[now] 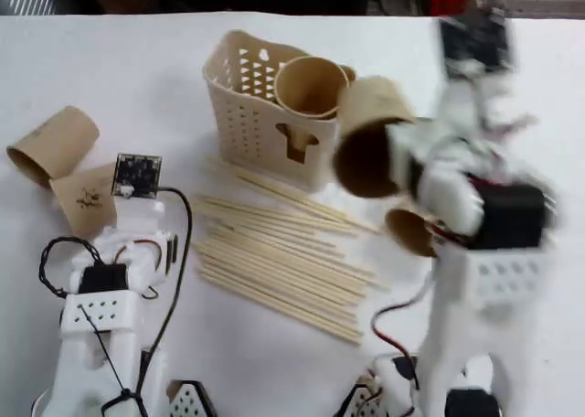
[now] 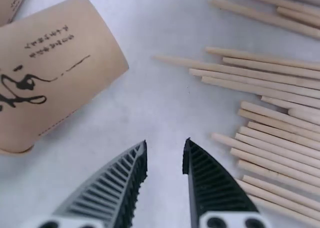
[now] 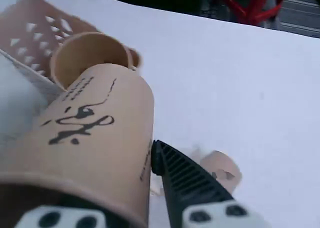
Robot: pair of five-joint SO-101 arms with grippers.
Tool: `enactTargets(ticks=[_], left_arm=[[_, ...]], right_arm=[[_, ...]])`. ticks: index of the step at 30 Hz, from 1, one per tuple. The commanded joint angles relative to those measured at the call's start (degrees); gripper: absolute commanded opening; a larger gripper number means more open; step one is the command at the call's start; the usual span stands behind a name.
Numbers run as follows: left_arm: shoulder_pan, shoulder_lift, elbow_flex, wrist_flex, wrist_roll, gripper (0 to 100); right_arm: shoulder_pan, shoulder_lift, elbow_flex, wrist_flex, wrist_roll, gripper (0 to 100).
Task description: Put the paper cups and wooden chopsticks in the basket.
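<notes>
— Tan paper cup (image 1: 370,133), dark print, brown inside: where?
— Pinched by the right gripper (image 3: 150,158), at the basket's (image 1: 247,115) three o'clock. Chopsticks (image 1: 283,261) lie at its six; the left gripper (image 2: 165,155) has jaws spread.

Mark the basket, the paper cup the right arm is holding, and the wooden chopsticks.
basket (image 1: 251,129): high view, on its perforated front wall.
held paper cup (image 1: 375,101): high view, on its tan side wall.
wooden chopsticks (image 1: 283,266): high view, on the middle of the loose pile.
</notes>
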Motion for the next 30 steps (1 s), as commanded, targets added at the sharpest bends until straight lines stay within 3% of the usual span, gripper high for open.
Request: enactTargets(ticks=[1, 13, 21, 30], left_arm=[[0.75, -0.66, -0.35, -1.23, 0.44, 13], [2.33, -0.75, -0.26, -1.23, 0.35, 13], [4.26, -1.01, 0.79, -1.41, 0.18, 13], [4.26, -0.84, 1.23, -2.55, 0.18, 13]], right_arm=[[-7.16, 6.55, -3.34, -6.55, -4.84, 1.8], [-8.22, 17.63, -3.34, -13.67, -5.01, 1.9], [-8.31, 17.71, -3.43, -17.36, -7.74, 24.9], [-15.69, 17.80, -10.64, -23.43, -8.53, 26.5]])
